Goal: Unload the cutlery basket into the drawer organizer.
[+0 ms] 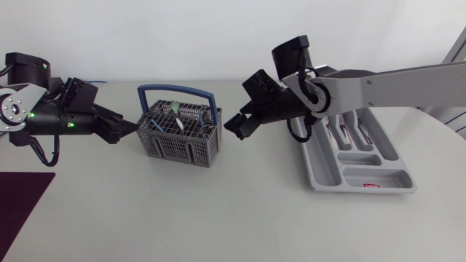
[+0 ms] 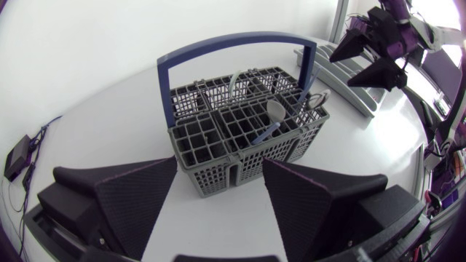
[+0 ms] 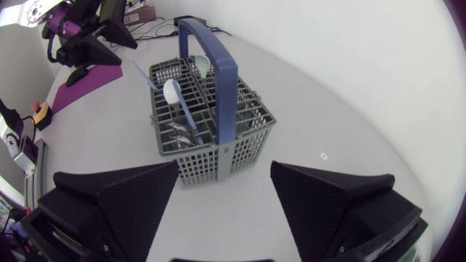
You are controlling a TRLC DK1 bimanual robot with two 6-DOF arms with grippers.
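The grey cutlery basket (image 1: 178, 149) with a blue hoop handle (image 1: 175, 90) stands between my two grippers. Just off its left end my left gripper (image 1: 128, 131) is open; in the left wrist view the basket (image 2: 218, 171) sits ahead of the spread fingers (image 2: 135, 200). Close to its right end my right gripper (image 1: 234, 125) is open and holds nothing, with the basket (image 3: 218, 164) ahead of it. Inside stand a blue-handled spoon (image 2: 275, 110), a pale spoon (image 3: 200, 65) and some metal cutlery (image 3: 182, 135). The grey drawer organizer (image 1: 362, 177) lies at the right, under my right arm.
A dark purple mat (image 1: 22, 204) covers the table's front left corner. Bare tabletop spreads in front of the basket and between it and the organizer. Cables (image 2: 29, 156) run along the table's back left edge.
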